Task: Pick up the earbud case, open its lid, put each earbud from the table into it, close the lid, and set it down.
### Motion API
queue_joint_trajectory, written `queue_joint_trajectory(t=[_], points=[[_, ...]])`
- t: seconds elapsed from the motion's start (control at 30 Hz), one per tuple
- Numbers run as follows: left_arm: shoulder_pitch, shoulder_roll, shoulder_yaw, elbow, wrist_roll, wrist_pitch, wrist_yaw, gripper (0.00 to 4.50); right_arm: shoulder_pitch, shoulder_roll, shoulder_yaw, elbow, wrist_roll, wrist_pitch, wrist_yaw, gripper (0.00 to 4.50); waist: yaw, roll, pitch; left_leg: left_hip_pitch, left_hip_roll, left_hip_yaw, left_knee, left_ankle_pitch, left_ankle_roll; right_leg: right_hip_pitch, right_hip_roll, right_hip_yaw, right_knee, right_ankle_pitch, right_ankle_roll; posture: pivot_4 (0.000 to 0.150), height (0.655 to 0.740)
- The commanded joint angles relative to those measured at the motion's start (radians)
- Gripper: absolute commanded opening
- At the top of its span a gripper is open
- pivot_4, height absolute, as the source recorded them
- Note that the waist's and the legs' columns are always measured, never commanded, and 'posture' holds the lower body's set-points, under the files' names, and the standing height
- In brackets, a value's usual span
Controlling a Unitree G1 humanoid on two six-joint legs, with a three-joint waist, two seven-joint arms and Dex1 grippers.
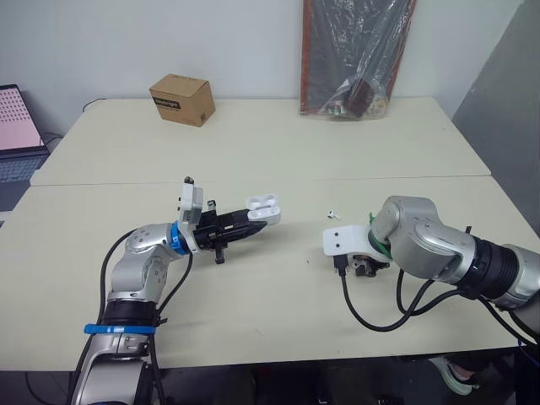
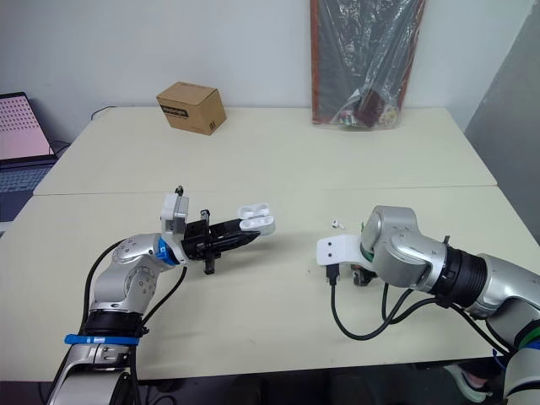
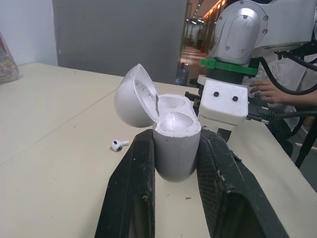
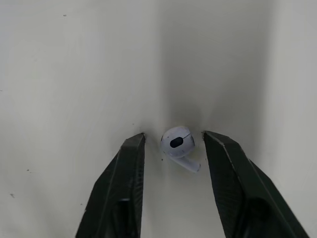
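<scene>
Straddling an earbud [image 4: 177, 144], right fingers [image 4: 119, 188] gape (left fingers [image 3: 129, 198] grip earbud case [image 3: 173, 148]).

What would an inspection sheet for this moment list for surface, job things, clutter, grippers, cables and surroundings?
Surface: cream table, seam across it.
Job's things: case lid open, wells look empty; loose earbud lying on the table; second earbud on the table.
Clutter: box and bag at the far side; laptop off to the left.
Grippers: left gripper shut on the case, off the table; right gripper open, astride the second earbud.
Cables: black cable looping from the right arm.
Surroundings: wall; a person's hand.
</scene>
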Motion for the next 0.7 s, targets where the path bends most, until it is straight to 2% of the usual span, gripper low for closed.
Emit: queue_joint_trajectory(t=[0.03, 0.33, 0.43, 0.5, 0.53, 0.7], points=[[-0.009, 0.007, 0.013, -0.027, -0.009, -0.013, 0.003, 0.86, -0.007, -0.006, 0.006, 0.004, -0.026, -0.008, 0.0, 1.81, 0.0, 0.0, 0.0, 0.0, 0.0, 0.0, 0.0, 0.0, 0.0, 0.0, 0.0, 0.0, 0.0, 0.0, 0.0, 0.15, 0.74], [-0.001, 0.005, 0.015, -0.033, -0.01, -0.015, 0.007, 0.86, -0.006, -0.009, 0.016, 0.007, -0.042, -0.02, 0.013, 1.81, 0.0, 0.0, 0.0, 0.0, 0.0, 0.0, 0.0, 0.0, 0.0, 0.0, 0.0, 0.0, 0.0, 0.0, 0.0, 0.15, 0.74], [-0.001, 0.005, 0.015, -0.03, -0.011, -0.017, 0.008, 0.86, -0.004, -0.006, 0.016, 0.008, -0.053, -0.024, 0.02, 1.17, 0.0, 0.0, 0.0, 0.0, 0.0, 0.0, 0.0, 0.0, 0.0, 0.0, 0.0, 0.0, 0.0, 0.0, 0.0, 0.15, 0.74], [0.0, 0.004, 0.014, -0.03, -0.011, -0.018, 0.009, 0.86, -0.004, -0.006, 0.016, 0.008, -0.057, -0.024, 0.024, 0.51, 0.0, 0.0, 0.0, 0.0, 0.0, 0.0, 0.0, 0.0, 0.0, 0.0, 0.0, 0.0, 0.0, 0.0, 0.0, 0.15, 0.74], [0.0, 0.004, 0.014, -0.031, -0.011, -0.018, 0.009, 0.86, -0.005, -0.005, 0.017, 0.008, -0.058, -0.023, 0.026, 0.37, 0.0, 0.0, 0.0, 0.0, 0.0, 0.0, 0.0, 0.0, 0.0, 0.0, 0.0, 0.0, 0.0, 0.0, 0.0, 0.15, 0.74], [0.002, 0.003, 0.014, -0.033, -0.011, -0.019, 0.01, 0.86, -0.008, -0.004, 0.027, 0.003, -0.068, -0.02, 0.035, 0.37, 0.0, 0.0, 0.0, 0.0, 0.0, 0.0, 0.0, 0.0, 0.0, 0.0, 0.0, 0.0, 0.0, 0.0, 0.0, 0.15, 0.74]])
